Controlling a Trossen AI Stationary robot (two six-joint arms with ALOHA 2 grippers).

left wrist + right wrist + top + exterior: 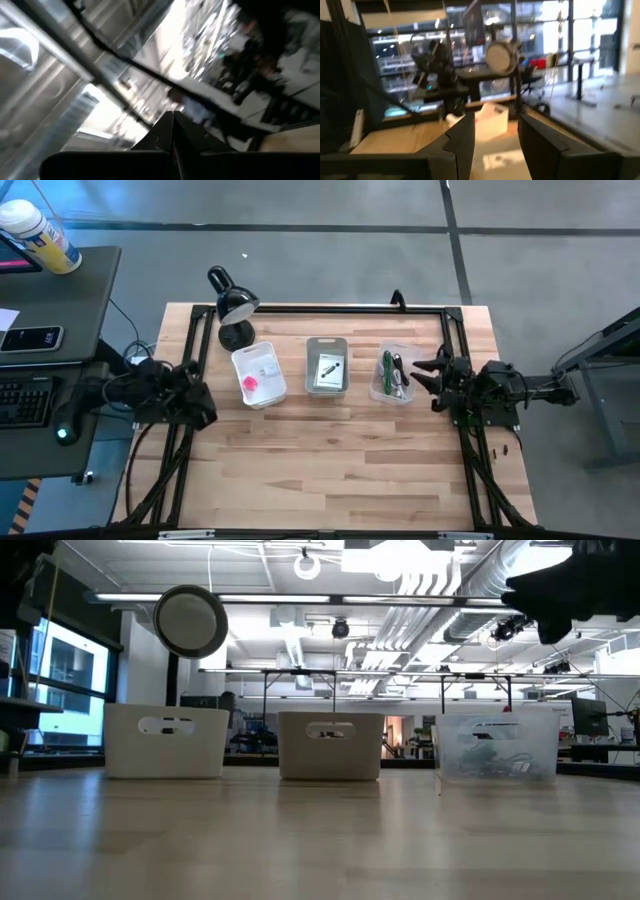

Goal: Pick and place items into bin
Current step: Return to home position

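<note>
Gray bin [326, 342]: we see a white card reader box [328, 370] inside — print unreadable.
Right gripper [496, 140]: partly open, beside clear bin [500, 730].
Left gripper [172, 121]: pinched together, table's left edge.

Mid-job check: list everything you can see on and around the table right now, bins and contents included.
White bin: one, white, left of the row; holds a pink cube and pale pieces.
Grey bin: one, grey, middle of the row; a white packet with a dark part shows on top.
Clear bin: one, clear, right of the row; holds green and black cords.
Lamp: one, black, behind the white bin.
Table: one, light wood.
Side desk: one, dark, left of the table; keyboard, phone and bottle on it.
Left gripper: shut, at the table's left edge.
Right gripper: open, beside the clear bin.
</note>
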